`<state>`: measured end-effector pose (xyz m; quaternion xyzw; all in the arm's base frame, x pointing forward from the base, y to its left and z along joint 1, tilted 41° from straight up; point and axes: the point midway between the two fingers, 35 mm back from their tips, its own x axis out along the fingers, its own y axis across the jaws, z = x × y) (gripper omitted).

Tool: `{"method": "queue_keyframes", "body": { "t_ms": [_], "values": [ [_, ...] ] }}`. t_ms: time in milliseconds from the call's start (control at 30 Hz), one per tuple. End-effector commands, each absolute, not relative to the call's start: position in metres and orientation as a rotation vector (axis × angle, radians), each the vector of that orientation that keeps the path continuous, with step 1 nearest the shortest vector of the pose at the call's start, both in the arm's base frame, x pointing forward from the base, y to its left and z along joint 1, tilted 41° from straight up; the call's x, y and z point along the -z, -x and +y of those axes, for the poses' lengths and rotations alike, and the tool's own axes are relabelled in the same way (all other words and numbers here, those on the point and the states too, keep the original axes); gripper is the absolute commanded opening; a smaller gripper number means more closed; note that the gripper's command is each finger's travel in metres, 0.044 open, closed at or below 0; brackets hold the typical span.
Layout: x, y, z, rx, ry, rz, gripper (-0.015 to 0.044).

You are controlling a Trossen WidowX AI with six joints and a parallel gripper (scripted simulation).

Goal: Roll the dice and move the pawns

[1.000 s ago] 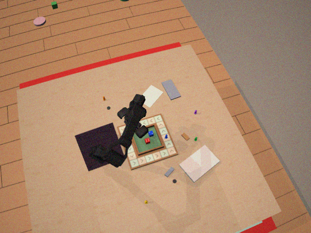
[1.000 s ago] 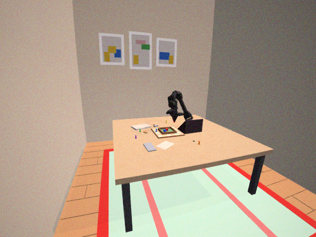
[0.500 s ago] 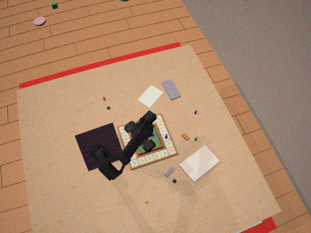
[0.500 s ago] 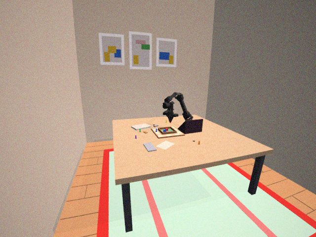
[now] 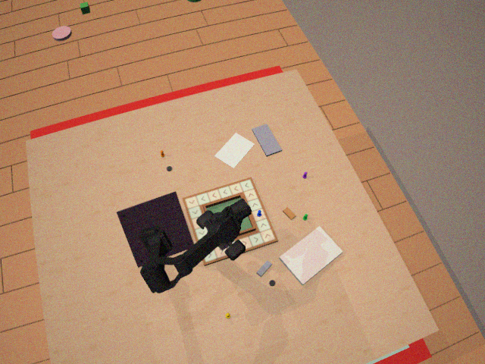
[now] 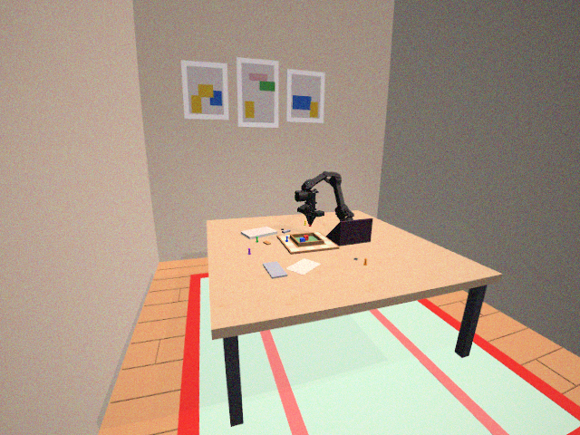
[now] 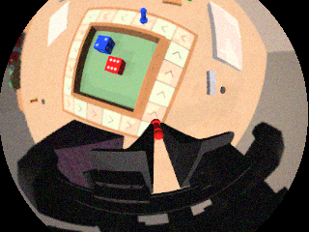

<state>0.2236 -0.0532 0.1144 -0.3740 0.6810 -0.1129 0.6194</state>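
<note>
My gripper [image 7: 156, 126] [image 6: 310, 225] is shut on the red pawn [image 7: 157, 130], holding it upright in the air above the near edge strip of the game board [image 7: 177, 54] [image 5: 267, 235]. The red die [image 7: 115, 65] [image 6: 306, 236] and the blue die [image 7: 104, 44] [image 6: 302, 239] lie in the green-floored tray [image 7: 150, 72] in the middle of the board. The red die shows six pips on top; the blue die's top number is too blurred to tell. The blue pawn [image 5: 258, 213] [image 6: 286, 238] [image 7: 143, 15] stands on the board beside the tray. The arm hides both dice in the top view.
A dark upright panel [image 6: 353, 232] stands beside the board near the arm's base. Around the board are a white book [image 5: 311, 254], a grey block [image 5: 264, 268], an orange block [image 5: 289, 213], and green [image 5: 305, 217], purple [image 5: 305, 174], yellow [image 5: 227, 315] and orange [image 5: 162, 154] pawns.
</note>
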Motion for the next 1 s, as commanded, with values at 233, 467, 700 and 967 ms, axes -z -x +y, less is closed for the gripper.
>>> {"method": "queue_keyframes", "body": {
  "t_ms": [233,467,700,967],
  "values": [
    [-0.097,-0.222,-0.074,0.262,0.871,1.573,0.0000],
    [-0.088,-0.221,-0.082,0.264,0.873,1.573,0.0000],
    [-0.083,-0.222,-0.086,0.264,0.873,1.573,0.0000],
    [-0.080,-0.224,-0.089,0.264,0.868,1.564,0.0026]
  ]
}}
